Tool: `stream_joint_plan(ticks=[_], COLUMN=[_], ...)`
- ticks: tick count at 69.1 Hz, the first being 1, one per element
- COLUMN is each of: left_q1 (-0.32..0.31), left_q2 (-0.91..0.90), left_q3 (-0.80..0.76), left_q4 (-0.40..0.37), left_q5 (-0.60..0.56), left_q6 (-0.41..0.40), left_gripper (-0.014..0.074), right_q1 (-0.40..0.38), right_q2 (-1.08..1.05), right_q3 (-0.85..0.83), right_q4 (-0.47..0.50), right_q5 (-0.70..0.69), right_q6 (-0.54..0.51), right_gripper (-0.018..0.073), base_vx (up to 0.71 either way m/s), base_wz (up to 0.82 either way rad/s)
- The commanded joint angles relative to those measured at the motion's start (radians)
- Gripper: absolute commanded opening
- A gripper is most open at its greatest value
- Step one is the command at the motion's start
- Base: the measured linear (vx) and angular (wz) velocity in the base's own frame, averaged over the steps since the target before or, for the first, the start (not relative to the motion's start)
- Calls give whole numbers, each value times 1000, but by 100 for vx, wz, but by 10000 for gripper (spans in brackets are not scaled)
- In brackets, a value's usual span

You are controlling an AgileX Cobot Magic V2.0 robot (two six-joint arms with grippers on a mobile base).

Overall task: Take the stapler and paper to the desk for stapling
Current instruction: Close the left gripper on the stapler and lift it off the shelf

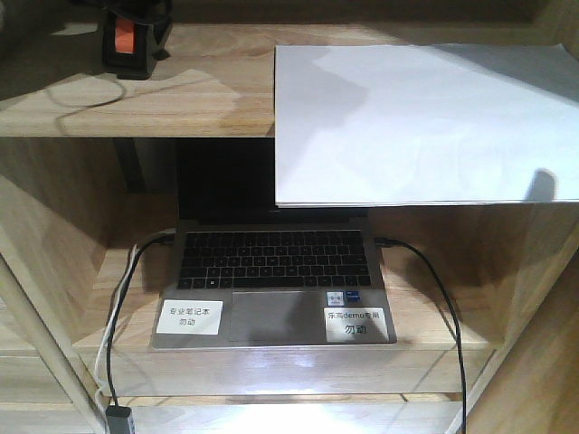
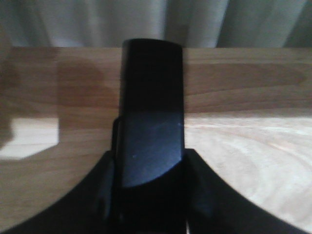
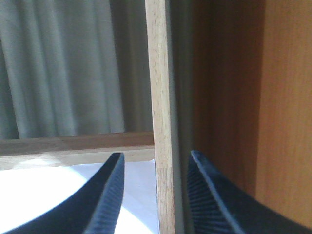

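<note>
On the upper tabletop [image 1: 199, 99] of the light-wood shelf unit [image 1: 54, 208], at the far left in the front-facing view, the stapler [image 1: 122, 41] is seen, black with an orange-red patch turned toward the camera. In the left wrist view its black body is held lengthwise between the fingers [image 2: 100, 195] of the left gripper [image 2: 151, 153], which are clenched against both of its sides. Wood grain is seen beneath it and a pale curtain [image 2: 146, 19] behind. Whether the stapler rests on the board or is lifted clear cannot be told.

The paper [image 1: 425, 127], a blank white sheet, is laid on the right part of the same tabletop. Its near edge is carried out past the front of the board, so that the upper right of the laptop [image 1: 271, 262] screen is hidden. The laptop is set open in the compartment below, two white printed labels [image 1: 189, 316] are stuck to its palm rest, and a dark cable [image 1: 443, 307] is run from its right side.

In the right wrist view the fingers [image 3: 109, 195] of the right gripper [image 3: 156, 156] are spread apart and nothing is held. An upright light-wood board edge [image 3: 161, 97] is framed between them, a darker brown panel [image 3: 234, 97] is seen to its right, and a part of the white paper is seen low on the left, beside one finger. Whether it is touched by that finger cannot be told.
</note>
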State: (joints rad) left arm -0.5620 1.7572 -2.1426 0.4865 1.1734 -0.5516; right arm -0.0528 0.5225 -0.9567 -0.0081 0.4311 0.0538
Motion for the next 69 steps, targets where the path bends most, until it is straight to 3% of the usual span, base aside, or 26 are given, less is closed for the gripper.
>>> stream_joint_plan(ticks=[1, 15, 28, 38, 46, 54, 69], left_q1=[-2, -2, -4, -16, -36, -56, -62], left_q2=[-41, -57, -109, -159, -201, -273, -496], left_q3=[-34, -34, -32, -31, -22, 71, 412], left_q4=[9, 2, -22, -87, -87, -104, -200], left_q5=[-65, -90, -120, -139, -155, -223, -483], left_q6=[30, 35, 101, 158, 165, 189, 233], left_gripper=[-8, -8, -8, -8, -8, -8, -8], right_q1=[-6, -6, -6, -6, -6, -6, -6], right_q2=[16, 16, 16, 16, 16, 16, 16], right_q3=[-26, -26, -26, -26, -26, -26, -26], right_q4=[-4, -4, -4, -4, -4, -4, -4], right_q5=[-79, -79, -79, -79, -79, -79, -79], right_q6=[-7, -7, -7, -7, -7, -7, -7], right_gripper=[291, 291, 291, 291, 291, 291, 291], base_vx=[0, 0, 0, 0, 0, 0, 0], base_wz=[0, 0, 0, 0, 0, 0, 0])
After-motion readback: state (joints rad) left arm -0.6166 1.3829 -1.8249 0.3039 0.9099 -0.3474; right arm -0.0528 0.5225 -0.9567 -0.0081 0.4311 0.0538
